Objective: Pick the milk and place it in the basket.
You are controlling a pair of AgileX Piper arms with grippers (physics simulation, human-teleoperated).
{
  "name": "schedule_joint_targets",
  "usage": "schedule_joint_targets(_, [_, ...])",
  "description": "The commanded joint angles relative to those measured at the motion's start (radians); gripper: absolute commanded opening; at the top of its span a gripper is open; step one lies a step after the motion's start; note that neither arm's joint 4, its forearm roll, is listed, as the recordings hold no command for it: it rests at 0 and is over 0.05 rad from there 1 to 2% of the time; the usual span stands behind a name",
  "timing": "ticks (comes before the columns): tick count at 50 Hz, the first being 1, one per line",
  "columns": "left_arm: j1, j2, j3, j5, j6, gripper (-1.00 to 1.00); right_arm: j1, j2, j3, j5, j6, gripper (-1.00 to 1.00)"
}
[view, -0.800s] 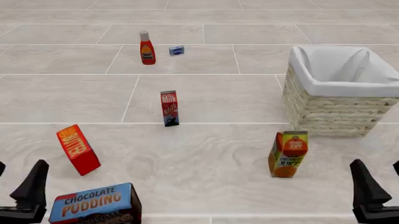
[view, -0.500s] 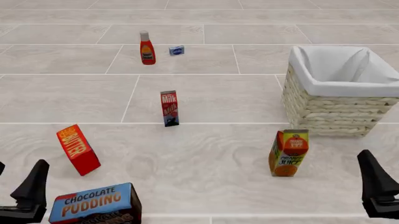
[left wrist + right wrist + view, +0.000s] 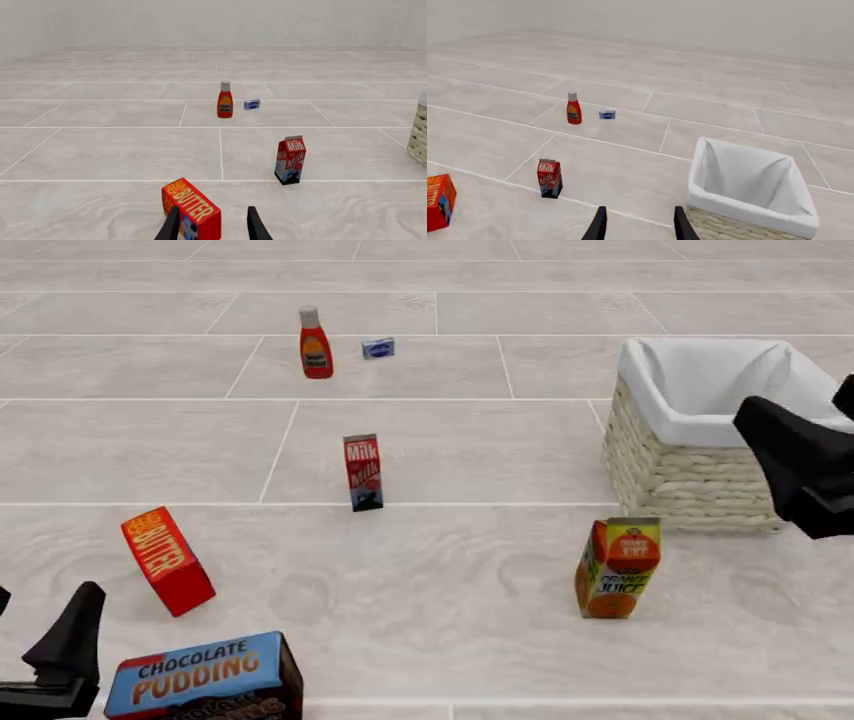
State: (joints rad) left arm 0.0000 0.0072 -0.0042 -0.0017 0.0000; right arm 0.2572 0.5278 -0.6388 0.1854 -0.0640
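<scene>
The milk (image 3: pixel 362 472) stands upright in the middle of the floor, well apart from the basket (image 3: pixel 694 480); your right gripper (image 3: pixel 635 223) is up high with its fingers apart and empty; come down slowly and grab the milk's sides.

Pale grey tiled floor (image 3: pixel 441 440) under even light, plain wall (image 3: pixel 213 22) behind.

The milk (image 3: pixel 363 472) stands upright, well apart from the basket (image 3: pixel 694 475) and right end effector (image 3: pixel 801 475).
</scene>
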Motion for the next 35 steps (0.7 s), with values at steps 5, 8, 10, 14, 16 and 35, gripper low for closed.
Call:
schedule_joint_targets(5, [0.0, 0.0, 0.0, 0.0, 0.0, 1.0, 0.14, 0.402, -0.343, 0.03, -0.003, 1.0])
schedule_joint_targets(8, [0.0, 0.0, 0.0, 0.0, 0.0, 1.0, 0.179, 0.484, -0.41, 0.041, 0.039, 1.0])
schedule_joint_targets(10, [0.0, 0.0, 0.0, 0.0, 0.0, 1.0, 0.216, 0.538, -0.454, 0.044, 0.064, 1.0])
schedule_joint_targets(14, [0.0, 0.0, 0.0, 0.0, 0.0, 1.0, 0.261, 0.667, -0.562, 0.062, 0.082, 1.0])
schedule_joint_targets(16, [0.0, 0.0, 0.0, 0.0, 0.0, 1.0, 0.248, 0.734, -0.612, 0.09, 0.085, 1.0])
schedule_joint_targets(35, [0.0, 0.0, 0.0, 0.0, 0.0, 1.0, 0.301, 1.075, -0.899, 0.151, 0.16, 1.0])
